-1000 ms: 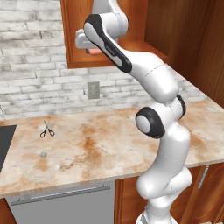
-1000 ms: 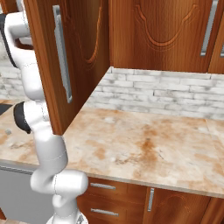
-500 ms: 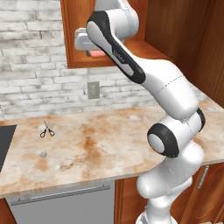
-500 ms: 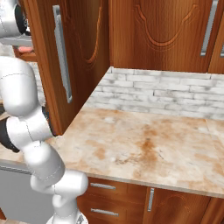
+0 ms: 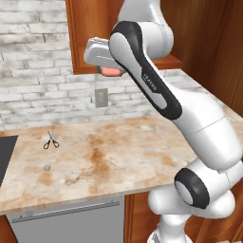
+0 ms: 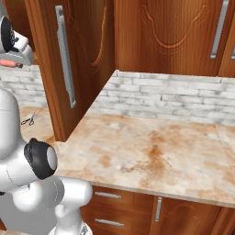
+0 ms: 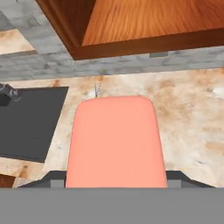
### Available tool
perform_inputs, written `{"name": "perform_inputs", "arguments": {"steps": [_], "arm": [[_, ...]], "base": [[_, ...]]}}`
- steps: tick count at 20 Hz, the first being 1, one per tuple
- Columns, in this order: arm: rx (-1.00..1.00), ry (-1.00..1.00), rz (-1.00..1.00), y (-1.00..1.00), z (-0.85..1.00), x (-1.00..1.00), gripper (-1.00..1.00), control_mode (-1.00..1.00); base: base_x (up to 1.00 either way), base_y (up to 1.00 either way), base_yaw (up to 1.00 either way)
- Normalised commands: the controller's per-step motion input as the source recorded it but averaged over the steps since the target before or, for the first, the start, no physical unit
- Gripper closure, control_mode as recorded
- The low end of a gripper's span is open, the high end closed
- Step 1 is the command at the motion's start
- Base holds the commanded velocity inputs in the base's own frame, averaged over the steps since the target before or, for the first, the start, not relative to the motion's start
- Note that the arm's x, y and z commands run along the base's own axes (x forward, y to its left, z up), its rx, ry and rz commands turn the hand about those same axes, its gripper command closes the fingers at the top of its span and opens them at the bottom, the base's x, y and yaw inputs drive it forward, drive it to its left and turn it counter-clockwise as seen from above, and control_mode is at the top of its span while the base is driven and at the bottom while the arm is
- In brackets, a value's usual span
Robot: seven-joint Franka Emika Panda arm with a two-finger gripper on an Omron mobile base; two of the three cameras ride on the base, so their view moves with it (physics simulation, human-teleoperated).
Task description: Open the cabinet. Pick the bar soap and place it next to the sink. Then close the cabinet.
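Note:
My gripper point(image 5: 109, 69) hangs in front of the open cabinet point(image 5: 88, 33), just below its bottom edge, shut on the salmon-pink bar soap point(image 5: 110, 71). In the hand view the bar soap point(image 7: 116, 140) stands between the dark fingertips point(image 7: 52, 179), high over the counter. The dark sink point(image 7: 30, 122) lies below and to the left of it there, and its edge point(image 5: 4, 159) shows at the far left of the counter. The cabinet door point(image 6: 87, 55) with its long silver handle point(image 6: 65, 62) stands swung wide open; beside it the hand holds the soap point(image 6: 9, 63).
Small scissors point(image 5: 51, 140) and a tiny grey lump point(image 5: 46, 167) lie on the marble counter point(image 5: 118, 156) between the sink and the arm. A wall outlet point(image 5: 100, 97) sits on the brick backsplash. A faucet part point(image 7: 6, 92) stands at the sink's far edge.
The hand with the soap has come out of the cabinet and down a little. The arm's elbow has swung out to the right.

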Motion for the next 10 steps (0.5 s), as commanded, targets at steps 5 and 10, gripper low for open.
{"name": "perform_inputs", "arguments": {"steps": [5,10], "arm": [[0.13,0.16,0.14,0.18,-0.12,-0.45,1.0,-1.0],[-0.02,0.22,0.25,0.34,-0.12,-0.08,1.0,-1.0]], "base": [[0.0,0.0,0.0],[0.0,0.0,0.0]]}}
